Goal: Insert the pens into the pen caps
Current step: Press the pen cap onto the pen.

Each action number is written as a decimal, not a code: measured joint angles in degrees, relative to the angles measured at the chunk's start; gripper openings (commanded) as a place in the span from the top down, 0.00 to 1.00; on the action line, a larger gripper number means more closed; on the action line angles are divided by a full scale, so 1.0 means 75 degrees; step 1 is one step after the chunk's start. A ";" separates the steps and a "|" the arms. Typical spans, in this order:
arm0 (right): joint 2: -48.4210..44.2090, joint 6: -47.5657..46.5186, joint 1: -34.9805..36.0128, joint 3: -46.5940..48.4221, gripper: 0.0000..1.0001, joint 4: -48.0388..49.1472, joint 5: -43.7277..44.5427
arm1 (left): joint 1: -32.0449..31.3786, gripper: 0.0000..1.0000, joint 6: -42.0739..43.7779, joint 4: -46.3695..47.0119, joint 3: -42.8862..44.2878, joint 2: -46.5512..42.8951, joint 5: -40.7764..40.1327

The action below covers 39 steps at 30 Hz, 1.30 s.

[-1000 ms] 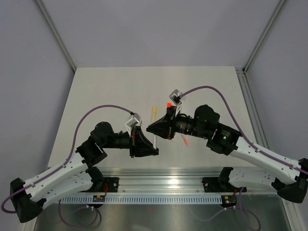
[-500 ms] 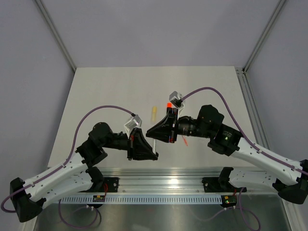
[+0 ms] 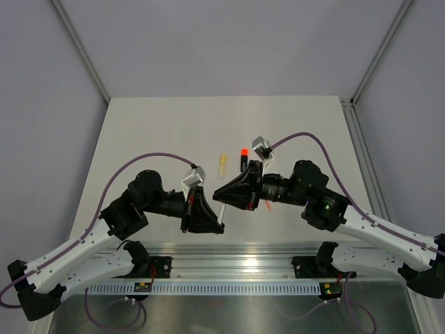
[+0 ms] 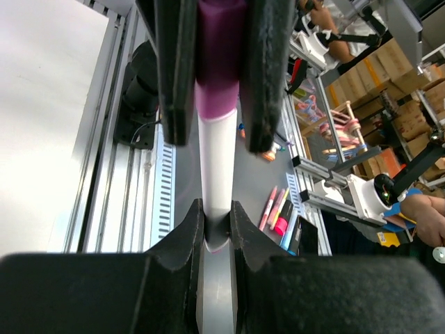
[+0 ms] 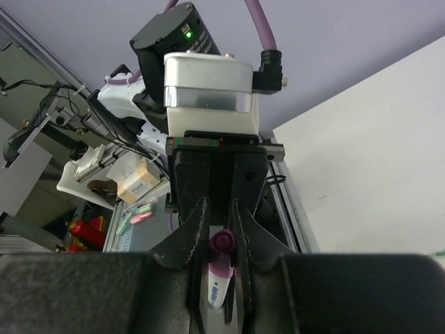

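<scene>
My left gripper (image 4: 215,229) is shut on the lower end of a white pen (image 4: 215,160). The pen's far end sits inside a purple-magenta pen cap (image 4: 220,69). That cap (image 5: 221,243) is pinched in my right gripper (image 5: 221,229), which is shut on it, and the white pen (image 5: 217,292) runs out below it. From above, the two grippers meet tip to tip near the table's front: left gripper (image 3: 220,224), right gripper (image 3: 217,194), with the white pen (image 3: 222,211) between them.
On the table behind the grippers lie a pale yellow highlighter (image 3: 222,163) and a black highlighter with an orange end (image 3: 243,156). An orange-red pen (image 3: 267,204) shows partly under the right arm. The aluminium rail (image 3: 236,268) runs along the near edge.
Both grippers have drifted slightly toward the near edge, still joined on the pen and cap. The right arm has swung back, so the black highlighter now shows fully.
</scene>
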 measured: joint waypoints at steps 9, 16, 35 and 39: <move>-0.0125 0.0484 0.0265 -0.0877 1.00 0.1425 0.0478 | -0.0035 1.00 0.0656 -0.1402 0.0667 0.0140 -0.0152; 0.0385 0.1137 0.0458 -0.1813 1.00 0.3375 0.0746 | -0.0044 1.00 0.0772 -0.2017 0.0667 0.0271 -0.0146; 0.0256 0.1684 0.1049 -0.2328 1.00 0.3879 0.1918 | 0.0221 1.00 0.0970 -0.2532 0.0746 0.0283 0.0309; 0.0236 0.1751 0.1399 -0.2489 1.00 0.3899 0.2565 | 0.0280 1.00 0.1000 -0.2809 0.0752 0.0283 0.0443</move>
